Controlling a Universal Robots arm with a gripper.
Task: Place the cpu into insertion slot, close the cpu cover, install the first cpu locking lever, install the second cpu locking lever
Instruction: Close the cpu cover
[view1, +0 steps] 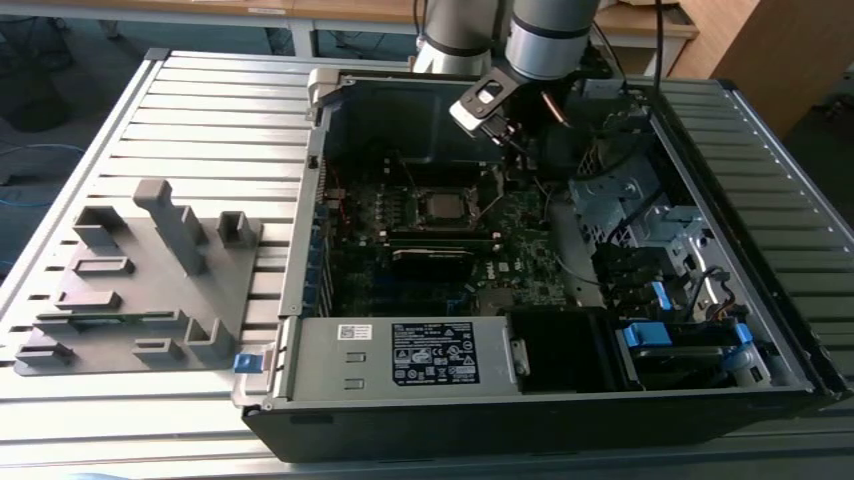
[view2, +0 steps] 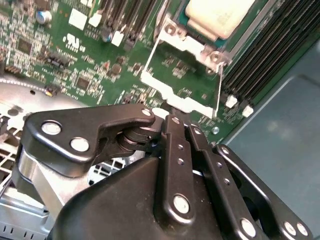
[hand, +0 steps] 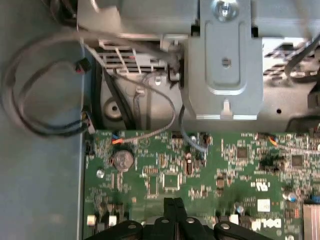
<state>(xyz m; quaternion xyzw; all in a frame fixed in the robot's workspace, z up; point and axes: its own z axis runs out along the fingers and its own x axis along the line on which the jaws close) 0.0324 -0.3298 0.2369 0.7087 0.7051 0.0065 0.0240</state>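
In the exterior view the cpu (view1: 445, 205) lies flat in the insertion slot (view1: 445, 222) near the middle of the green board. The second wrist view shows its pale metal top (view2: 217, 15) with the silver cpu cover (view2: 192, 44) swung open, away from it. Thin wire levers (view2: 219, 85) run along the socket's sides; whether they are latched I cannot tell. My gripper (view1: 518, 158) hangs over the board just to the exterior view's right of the socket. Its black fingers are shut together with nothing between them in both wrist views (view2: 165, 107) (hand: 173, 201).
A grey fixture plate (view1: 147, 280) lies outside the case on the exterior view's left. A labelled power supply (view1: 427, 350) fills the near side, with a long black module (view1: 434, 255) behind it. Blue-tabbed drive bays (view1: 667, 290), loose cables (hand: 35, 100) and a grey bracket (hand: 225, 65) crowd the right side.
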